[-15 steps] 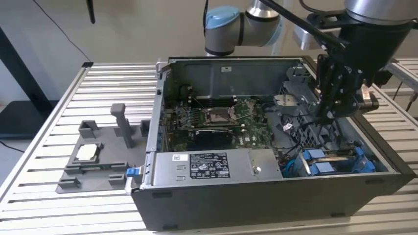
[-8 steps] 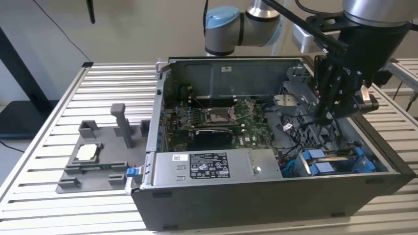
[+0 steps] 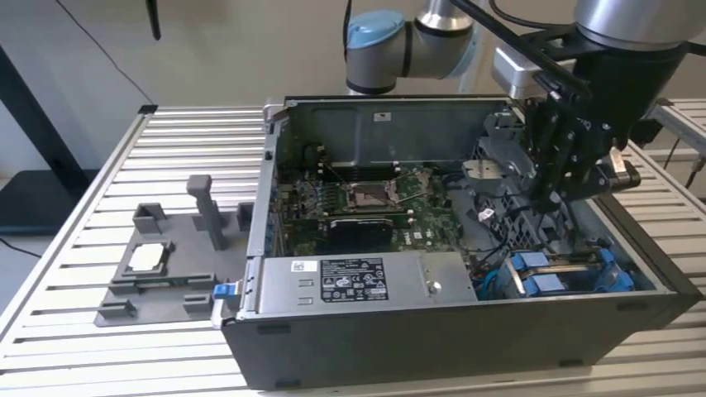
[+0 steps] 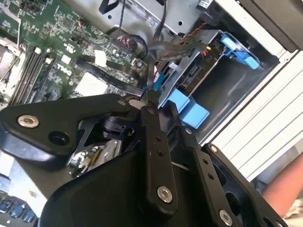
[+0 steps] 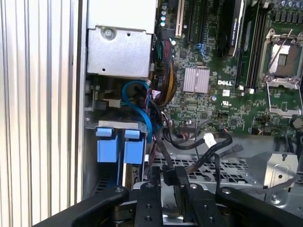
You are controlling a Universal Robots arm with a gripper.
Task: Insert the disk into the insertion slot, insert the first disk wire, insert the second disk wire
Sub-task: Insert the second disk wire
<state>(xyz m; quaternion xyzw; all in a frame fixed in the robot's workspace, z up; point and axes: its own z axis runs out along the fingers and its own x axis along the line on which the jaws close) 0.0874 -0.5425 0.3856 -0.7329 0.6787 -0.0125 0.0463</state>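
The insertion slot (image 3: pixel 537 284) is the drive cage with blue tabs in the case's front corner, at the exterior view's right. The disk (image 4: pixel 191 75) lies in it in its blue carrier, connector end facing up. My gripper (image 3: pixel 555 198) reaches down into the case just behind the cage. In both wrist views its black fingers (image 5: pixel 156 182) stand close together with a black disk wire (image 5: pixel 161 153) running in between them. The gripper (image 4: pixel 161 106) sits a short way from the disk's connector end. A blue cable (image 5: pixel 141 111) curls beside the cage.
A silver power-supply box (image 3: pixel 353 279) fills the case's front. The motherboard (image 3: pixel 375 207) with its processor socket lies behind it. Loose black cables (image 5: pixel 208 144) cross a perforated bracket near the gripper. A grey fixture (image 3: pixel 165 273) stands on the slatted table at the exterior view's left.
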